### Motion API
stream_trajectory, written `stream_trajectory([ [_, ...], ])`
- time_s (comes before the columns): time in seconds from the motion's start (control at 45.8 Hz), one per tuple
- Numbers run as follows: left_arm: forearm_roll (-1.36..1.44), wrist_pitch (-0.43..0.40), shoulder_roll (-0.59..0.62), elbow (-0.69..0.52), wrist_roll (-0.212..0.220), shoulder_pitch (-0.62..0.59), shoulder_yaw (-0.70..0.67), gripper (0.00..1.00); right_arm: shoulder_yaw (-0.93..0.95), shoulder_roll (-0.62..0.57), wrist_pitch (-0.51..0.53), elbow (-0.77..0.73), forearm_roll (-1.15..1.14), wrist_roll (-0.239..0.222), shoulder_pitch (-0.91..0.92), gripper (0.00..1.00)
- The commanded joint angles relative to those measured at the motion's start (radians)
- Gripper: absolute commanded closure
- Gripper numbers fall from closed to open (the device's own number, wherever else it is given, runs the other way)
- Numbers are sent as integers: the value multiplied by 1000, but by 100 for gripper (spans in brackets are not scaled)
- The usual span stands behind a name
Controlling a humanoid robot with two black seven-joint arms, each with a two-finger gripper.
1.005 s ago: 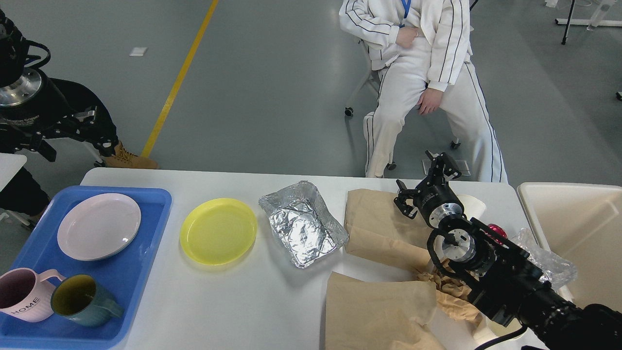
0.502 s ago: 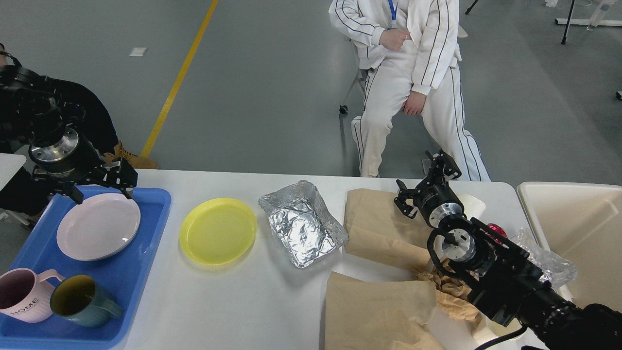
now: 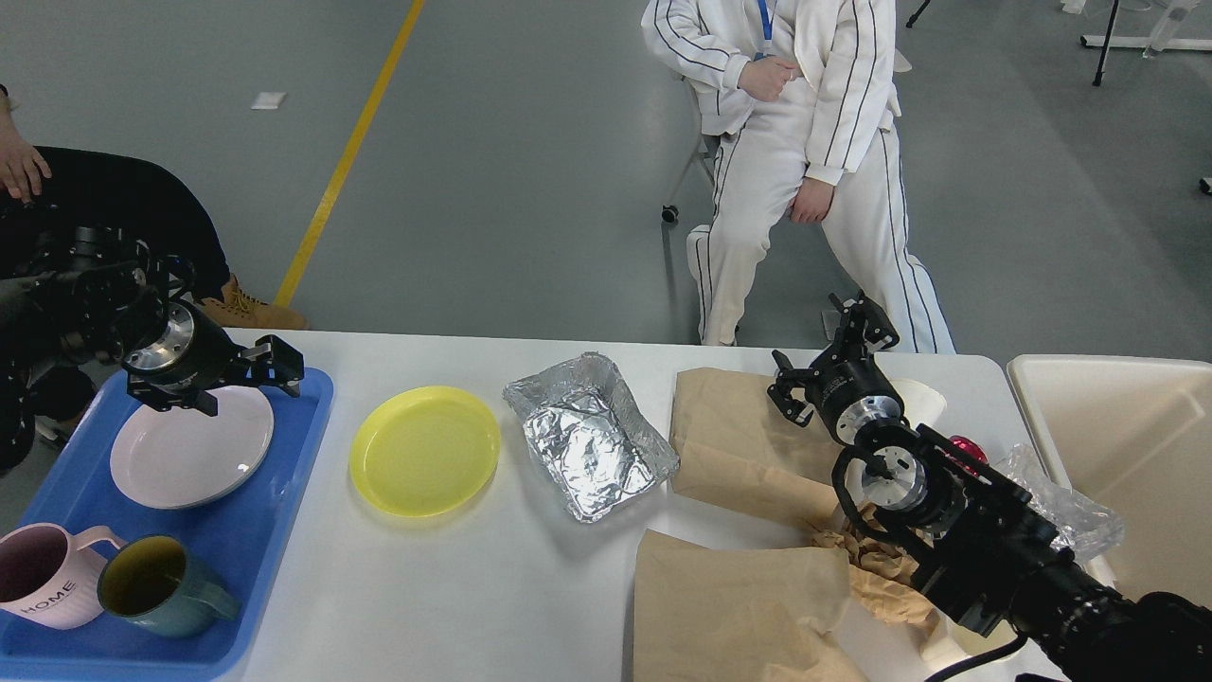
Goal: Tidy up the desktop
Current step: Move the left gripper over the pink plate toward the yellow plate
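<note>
The white desktop holds a yellow plate, a crumpled foil tray, two brown paper bags, crumpled brown paper, a white paper cup, a red object and clear plastic wrap. My left gripper is open and empty, over the back edge of the blue tray, well above the pale plate. My right gripper is open and empty, above the back paper bag beside the cup.
The blue tray also holds a pink mug and a teal mug. A beige bin stands at the right end. A person in white sits behind the table. Another person is at the far left.
My left arm has come down and to the right, from off the table to over the blue tray's back edge. The right arm has not moved. The seated person shifted slightly.
</note>
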Motion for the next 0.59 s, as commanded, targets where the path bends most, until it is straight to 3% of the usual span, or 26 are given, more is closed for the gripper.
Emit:
stream_trajectory([
  [0.0,0,92,-15,9,54,43,-71,5,0,0,0,0,-1,0,0,0],
  [0.131,0,146,-27,11,75,72,-113,5,0,0,0,0,-1,0,0,0],
  [0.349,14,129,-51,6,75,78,-102,4,0,0,0,0,1,0,0,0],
  [0.568,20,3,-59,0,88,77,-81,4,0,0,0,0,0,0,0,0],
])
